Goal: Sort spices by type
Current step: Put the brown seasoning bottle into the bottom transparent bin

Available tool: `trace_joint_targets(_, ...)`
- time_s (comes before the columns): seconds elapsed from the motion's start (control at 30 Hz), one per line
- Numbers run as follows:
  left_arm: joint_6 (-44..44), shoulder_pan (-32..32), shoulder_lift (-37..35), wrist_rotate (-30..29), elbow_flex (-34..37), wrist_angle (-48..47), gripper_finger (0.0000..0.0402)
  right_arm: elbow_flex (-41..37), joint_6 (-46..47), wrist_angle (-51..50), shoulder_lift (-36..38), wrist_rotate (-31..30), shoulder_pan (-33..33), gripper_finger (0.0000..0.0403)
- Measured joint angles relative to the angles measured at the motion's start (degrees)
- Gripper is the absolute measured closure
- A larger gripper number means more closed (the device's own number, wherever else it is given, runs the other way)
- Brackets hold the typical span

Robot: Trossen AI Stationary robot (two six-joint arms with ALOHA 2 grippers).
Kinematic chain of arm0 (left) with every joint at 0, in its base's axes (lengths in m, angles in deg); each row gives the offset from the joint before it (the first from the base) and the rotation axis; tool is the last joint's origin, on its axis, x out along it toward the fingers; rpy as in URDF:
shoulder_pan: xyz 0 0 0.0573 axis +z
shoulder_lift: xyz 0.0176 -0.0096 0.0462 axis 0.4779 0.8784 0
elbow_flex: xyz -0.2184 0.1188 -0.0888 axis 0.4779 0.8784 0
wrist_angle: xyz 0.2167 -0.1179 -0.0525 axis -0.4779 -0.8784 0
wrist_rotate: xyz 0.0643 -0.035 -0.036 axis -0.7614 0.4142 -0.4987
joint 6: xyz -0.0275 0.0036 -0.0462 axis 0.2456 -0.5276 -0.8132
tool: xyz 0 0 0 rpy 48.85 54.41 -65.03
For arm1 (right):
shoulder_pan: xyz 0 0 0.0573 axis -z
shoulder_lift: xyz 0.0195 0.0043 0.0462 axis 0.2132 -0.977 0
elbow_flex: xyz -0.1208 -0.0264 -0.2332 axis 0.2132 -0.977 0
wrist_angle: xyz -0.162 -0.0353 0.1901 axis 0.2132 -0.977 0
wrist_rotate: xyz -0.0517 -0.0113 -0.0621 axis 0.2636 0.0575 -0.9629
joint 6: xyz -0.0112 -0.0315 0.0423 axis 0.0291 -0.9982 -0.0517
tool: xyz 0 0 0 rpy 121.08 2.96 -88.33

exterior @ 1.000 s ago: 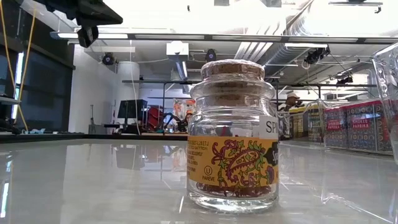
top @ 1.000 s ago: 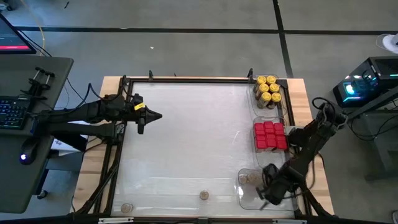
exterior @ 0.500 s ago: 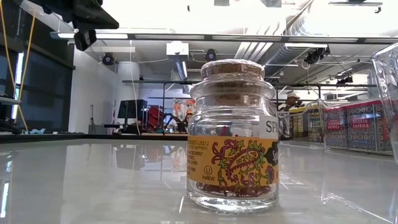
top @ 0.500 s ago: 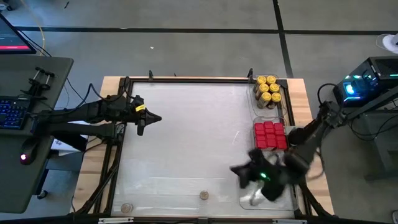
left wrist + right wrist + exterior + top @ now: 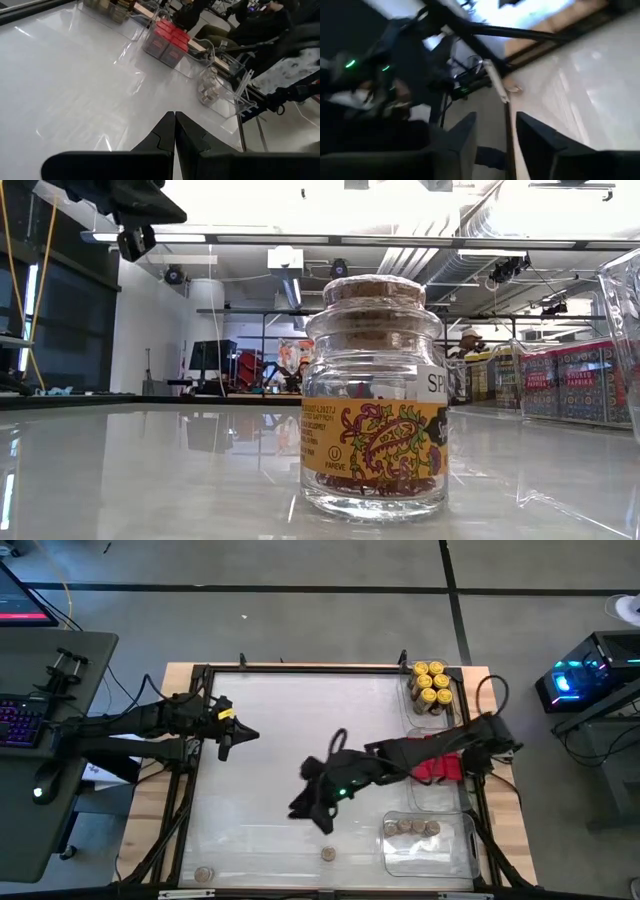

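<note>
My right arm [image 5: 420, 755] now reaches across the middle of the table; a second ago it was folded back at the near right corner, over the clear tray [image 5: 470, 850]. My right gripper [image 5: 312, 805] now sits above bare table surface, well left of that tray. Its fingers [image 5: 465, 135] stand parted with nothing between them (they were pressed together a second ago). With the arm gone from above it, the tray now shows a row of small cork-topped jars [image 5: 412, 828] inside.

A cork-topped glass spice jar [image 5: 376, 395] stands upright on the glossy table [image 5: 150, 470], red tins [image 5: 570, 383] behind.
</note>
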Motion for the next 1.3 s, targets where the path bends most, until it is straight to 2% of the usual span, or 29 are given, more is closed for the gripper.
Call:
trace_joint_targets(0.1, 0.0, 0.0, 0.0, 0.0, 0.0, -1.3, 0.0402, 11.8, -10.9, -13.4, -4.9, 0.0, -0.5, 0.0233)
trace_joint_targets(0.17, 0.0, 0.0, 0.0, 0.0, 0.0, -2.2, 0.0401, 18.7, -17.5, -26.0, -8.1, -3.3, -0.8, 0.021)
trace_joint_targets(0.27, 0.0, 0.0, 0.0, 0.1, 0.0, -3.6, 0.0402, 26.7, -20.3, -41.4, -12.5, -6.4, -1.0, 0.0184)
trace_joint_targets(0.33, 0.1, 0.0, 0.0, 0.1, 0.0, -4.6, 0.0401, 29.1, -19.7, -46.2, -14.9, -5.8, -1.0, 0.0171)
trace_joint_targets(0.47, 0.2, 0.0, 0.0, 0.1, 0.0, -6.3, 0.0401, 24.7, -15.3, -44.7, -15.9, 0.2, -3.2, 0.0149)
trace_joint_targets(0.57, 0.8, 0.0, 0.0, 0.1, 0.0, -7.0, 0.0401, 21.8, -13.2, -44.8, -16.9, 1.8, -5.6, 0.0134)
trace_joint_targets(0.7, 2.0, 0.0, 0.0, 0.5, 0.0, -6.9, 0.0402, 18.8, -12.3, -43.3, -18.5, 0.6, -8.0, 0.012)
trace_joint_targets(0.97, 3.2, 0.0, 0.0, 0.5, 0.0, -6.9, 0.0402, 14.7, -9.5, -37.3, -23.1, -1.3, -10.6, 0.0118)
trace_joint_targets(1.3, 4.1, 0.0, 0.0, 0.5, 0.0, -6.9, 0.0401, 14.1, -9.3, -35.4, -28.7, -1.4, -10.8, 0.0119)
